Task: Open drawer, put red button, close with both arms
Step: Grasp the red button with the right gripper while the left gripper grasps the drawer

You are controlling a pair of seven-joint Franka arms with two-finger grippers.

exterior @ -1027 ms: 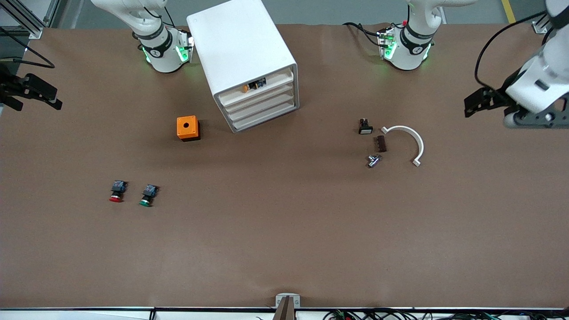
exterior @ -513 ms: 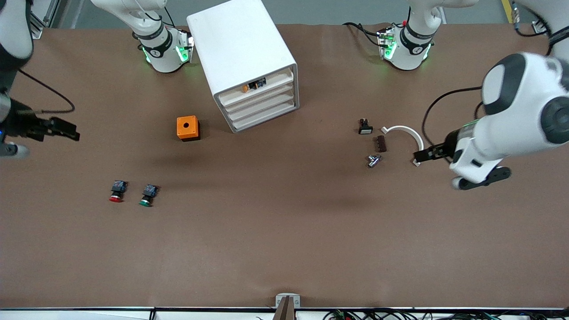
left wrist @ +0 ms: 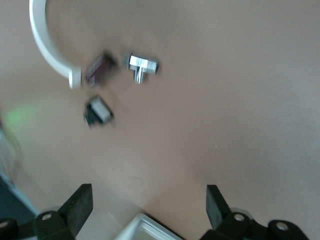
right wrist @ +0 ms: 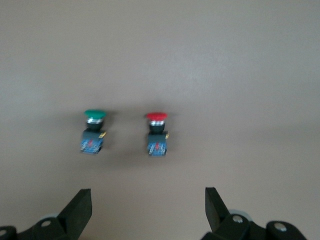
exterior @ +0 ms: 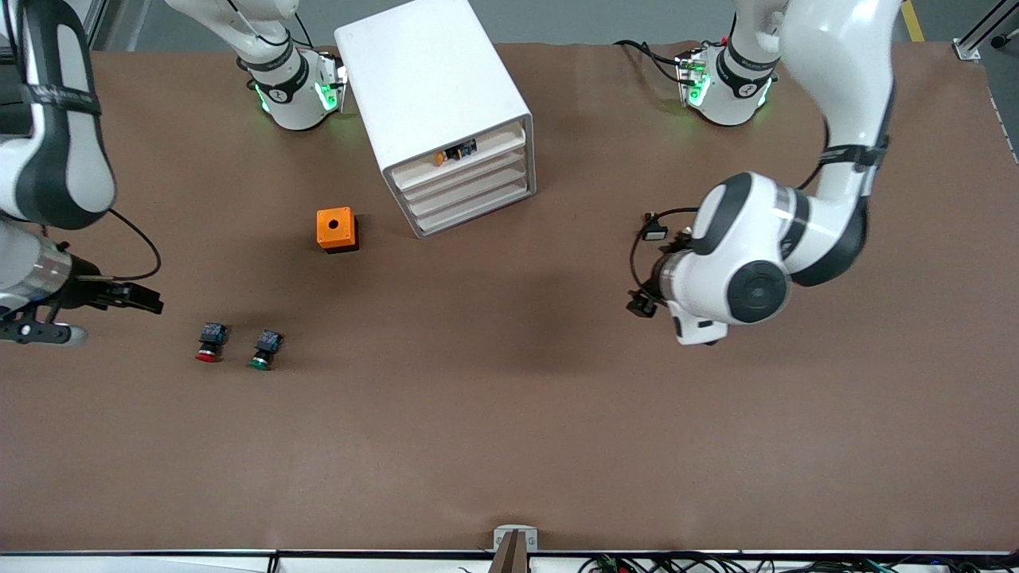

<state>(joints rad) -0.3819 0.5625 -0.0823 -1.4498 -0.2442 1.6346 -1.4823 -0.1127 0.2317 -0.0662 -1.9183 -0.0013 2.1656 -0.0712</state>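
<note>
The white cabinet (exterior: pixel 434 87) stands near the robots' bases. Its second-highest drawer (exterior: pixel 467 175) is shut. The red button (exterior: pixel 209 344) lies on the table beside the green button (exterior: pixel 263 351), nearer the front camera than the cabinet; both show in the right wrist view, the red button (right wrist: pixel 157 131) and the green one (right wrist: pixel 94 130). My right gripper (exterior: pixel 147 303) is open and empty, over the table beside the red button toward the right arm's end; its own view (right wrist: pixel 147 206) shows the jaws wide apart. My left gripper (exterior: pixel 641 303) is open and empty over the small parts, jaws wide in its view (left wrist: pixel 147 204).
An orange box (exterior: pixel 336 229) with a round hole sits beside the cabinet. A black switch (exterior: pixel 654 231) lies under the left arm. The left wrist view shows a white curved part (left wrist: pixel 47 45), a brown piece (left wrist: pixel 99 69), a metal fitting (left wrist: pixel 141 66) and the switch (left wrist: pixel 98 111).
Both arms have swung in from the table's ends. The left arm has moved over the small parts and now hides most of them. The right gripper has come closer to the buttons.
</note>
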